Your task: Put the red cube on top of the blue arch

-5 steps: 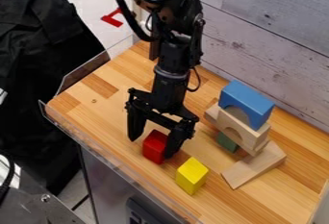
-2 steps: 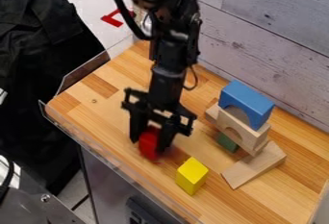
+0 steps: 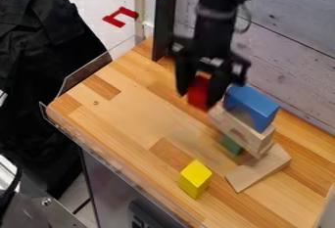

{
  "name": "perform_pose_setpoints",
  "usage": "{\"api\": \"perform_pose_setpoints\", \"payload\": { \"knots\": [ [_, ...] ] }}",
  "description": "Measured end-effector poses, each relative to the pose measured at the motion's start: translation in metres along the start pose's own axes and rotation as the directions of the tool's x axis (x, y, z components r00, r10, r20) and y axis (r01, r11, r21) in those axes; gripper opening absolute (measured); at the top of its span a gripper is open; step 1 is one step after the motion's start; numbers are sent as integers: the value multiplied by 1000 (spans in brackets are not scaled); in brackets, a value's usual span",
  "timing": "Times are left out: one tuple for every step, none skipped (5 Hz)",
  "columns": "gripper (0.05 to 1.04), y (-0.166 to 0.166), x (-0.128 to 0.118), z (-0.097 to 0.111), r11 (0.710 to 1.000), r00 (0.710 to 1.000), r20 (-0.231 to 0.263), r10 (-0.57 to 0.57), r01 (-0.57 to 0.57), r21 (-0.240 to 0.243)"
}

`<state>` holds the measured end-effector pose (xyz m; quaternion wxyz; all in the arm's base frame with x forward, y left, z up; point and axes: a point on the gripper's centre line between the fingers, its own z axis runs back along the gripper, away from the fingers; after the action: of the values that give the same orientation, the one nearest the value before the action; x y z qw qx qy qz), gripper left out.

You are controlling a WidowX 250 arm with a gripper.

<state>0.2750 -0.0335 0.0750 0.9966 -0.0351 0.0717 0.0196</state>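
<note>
1. the gripper [image 3: 198, 99] hangs down in the upper middle of the camera view, grasping the red cube [image 3: 199, 94] with a finger on either side of it.
2. the cube sits between those fingers, just left of the stack in the view; it seems to be up off the table [image 3: 118, 109], though the blur makes its height hard to judge.
3. the blue arch [image 3: 254, 99] is the top piece of the stack, close to the gripper's right-hand finger in the view.
4. under the blue arch are pale wooden blocks [image 3: 262, 138], one of them with a curved cut-out.
5. a green block [image 3: 230, 145] shows low down beside the pale blocks.
6. a pale wooden wedge [image 3: 260, 168] lies at the foot of the stack, slanting toward the front.
7. the yellow block [image 3: 195, 179] stands on the table near the front edge, apart from the stack.
8. a whitewashed plank wall [image 3: 288, 56] rises behind the table.
</note>
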Motion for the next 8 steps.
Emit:
{"api": "perform_pose_setpoints", "payload": {
  "knots": [
    [558,-10,5,13,999,1000,6,-26,26,-19],
    [558,-18,14,22,998,999,11,-50,50,-26],
    [558,-25,18,26,997,997,-3,-75,75,-1],
    [558,-29,18,29,996,996,-2,-89,89,14],
    [558,-32,19,23,995,995,-30,-100,101,29],
    [558,-37,16,12,990,989,-77,-126,130,46],
    [558,-42,17,7,986,984,-97,-148,155,67],
    [558,-44,17,8,986,984,-96,-149,155,63]
  ]
}}
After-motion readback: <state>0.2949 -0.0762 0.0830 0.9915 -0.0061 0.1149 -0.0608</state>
